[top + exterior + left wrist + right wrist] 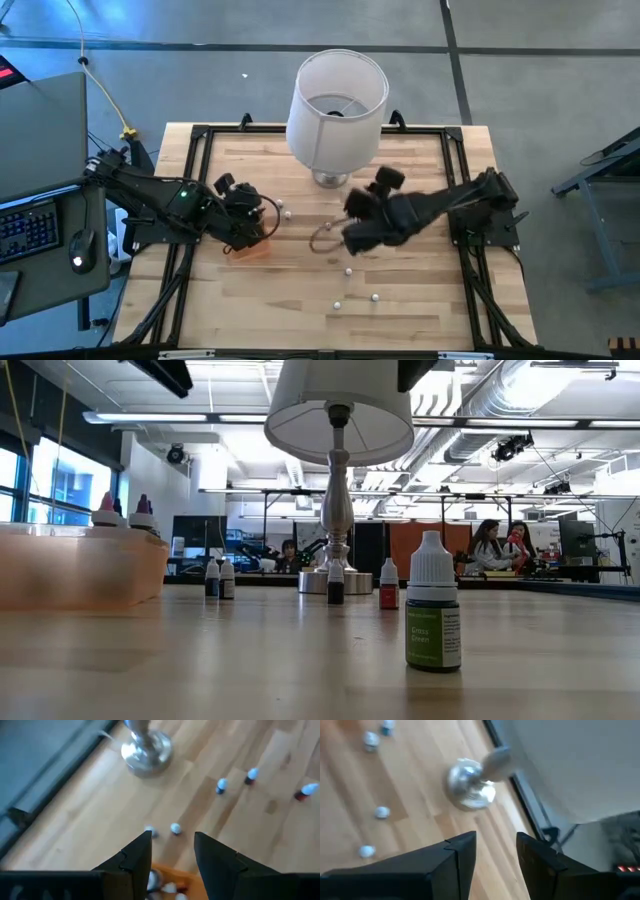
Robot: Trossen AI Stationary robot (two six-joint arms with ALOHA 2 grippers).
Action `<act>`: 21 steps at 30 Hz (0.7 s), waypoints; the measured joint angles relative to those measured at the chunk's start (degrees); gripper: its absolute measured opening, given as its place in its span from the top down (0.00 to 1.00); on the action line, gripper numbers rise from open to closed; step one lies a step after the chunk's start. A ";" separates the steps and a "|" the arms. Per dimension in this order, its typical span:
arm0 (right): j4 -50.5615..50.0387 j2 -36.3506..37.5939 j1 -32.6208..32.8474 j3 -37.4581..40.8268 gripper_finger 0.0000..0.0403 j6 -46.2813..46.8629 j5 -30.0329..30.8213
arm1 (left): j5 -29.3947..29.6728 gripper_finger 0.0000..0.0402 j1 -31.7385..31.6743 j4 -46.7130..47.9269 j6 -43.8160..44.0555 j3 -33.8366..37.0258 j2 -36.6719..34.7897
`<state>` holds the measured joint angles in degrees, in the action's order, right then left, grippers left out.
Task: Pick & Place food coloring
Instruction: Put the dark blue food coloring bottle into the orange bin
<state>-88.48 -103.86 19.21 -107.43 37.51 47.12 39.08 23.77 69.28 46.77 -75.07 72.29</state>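
Biggest worry: my right fingers (352,228) hang mid-counter just beside the tall lamp with the white shade (337,97), so a careless swing could clip its silver base (469,784) or bowl over the tiny whitish food coloring bottles (348,271) standing loose toward the counter's near edge. Both sets are parted with nothing between them. My left fingers (172,851) hover over the flat orange tray (254,249) near the left edge, some bottles already in it, two more just past its rim.

Two dark, jointed arms: the left arm (160,200) bears a small green light, with black cabling.
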 joint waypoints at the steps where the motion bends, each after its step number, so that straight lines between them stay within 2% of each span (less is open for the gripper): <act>1: 1.96 0.62 1.16 2.01 0.67 -0.89 -0.35 | -1.86 0.64 -1.32 -0.58 -0.43 -0.02 0.66; 6: 9.37 4.16 5.60 16.84 0.67 -2.47 0.13 | -11.29 0.64 -10.44 -0.86 -5.12 0.02 3.59; 14: 9.92 16.55 7.54 42.65 0.67 17.07 1.97 | -27.32 0.64 -23.40 -9.92 -20.00 0.02 12.44; 17: 10.85 22.30 7.50 48.42 0.67 19.97 0.97 | -30.00 0.64 -26.21 -8.70 -22.51 -0.03 17.07; 19: 11.64 25.71 7.53 50.76 0.67 21.29 -0.42 | -30.04 0.64 -27.36 -5.93 -23.12 0.20 19.32; 21: 13.33 28.89 7.53 52.30 0.67 22.52 -0.03 | -30.04 0.64 -28.45 -7.04 -24.07 -0.09 21.15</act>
<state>-75.16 -74.97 26.74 -55.13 60.04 47.10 9.04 -4.68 62.24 22.70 -75.16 93.44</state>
